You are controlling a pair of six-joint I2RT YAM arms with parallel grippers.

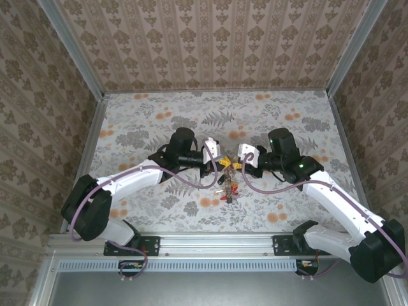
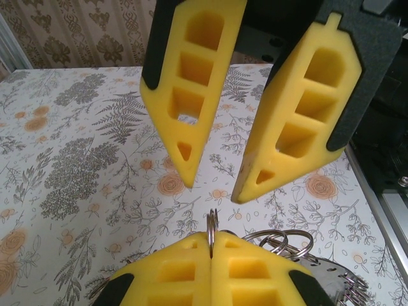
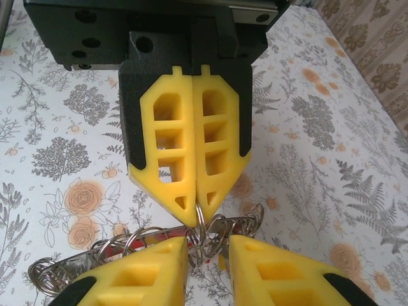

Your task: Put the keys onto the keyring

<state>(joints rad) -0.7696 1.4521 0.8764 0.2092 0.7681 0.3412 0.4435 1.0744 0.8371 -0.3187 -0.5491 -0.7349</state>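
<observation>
**A:** What are your two pincers doing?

**B:** Your left gripper (image 3: 196, 211) is clenched tight on a thin silver wire ring (image 2: 211, 224). The ring stands up on its edge between the yellow foam pads (image 2: 172, 274). Your right gripper (image 2: 214, 191) faces it from the right with its jaws apart, one on each side of that ring. It is grasping nothing.

**A:** Where are the things for the job?

**B:** They are above the middle of the flowered table top (image 1: 159, 115), right where the two pincers meet. The wide flat grey metal keyring (image 3: 108, 255) sits low under the pads. It hangs clear of the table. The small keys with red plastic heads (image 1: 227, 188) are in a bunch on the near side of the pincers.

**A:** How do they look?

**B:** They look shiny, thin and tangled. More little wire rings crowd around the one you are pinching.

**A:** What could go wrong?

**B:** The ring is thin and slippery. If your right jaws shut crooked, they could twist it out of the left pinch, and the bunch would probably drop. The jaws could also catch a neighbour ring, and then you would tug the whole tangle. The pads are very close too, so they could bump.
</observation>
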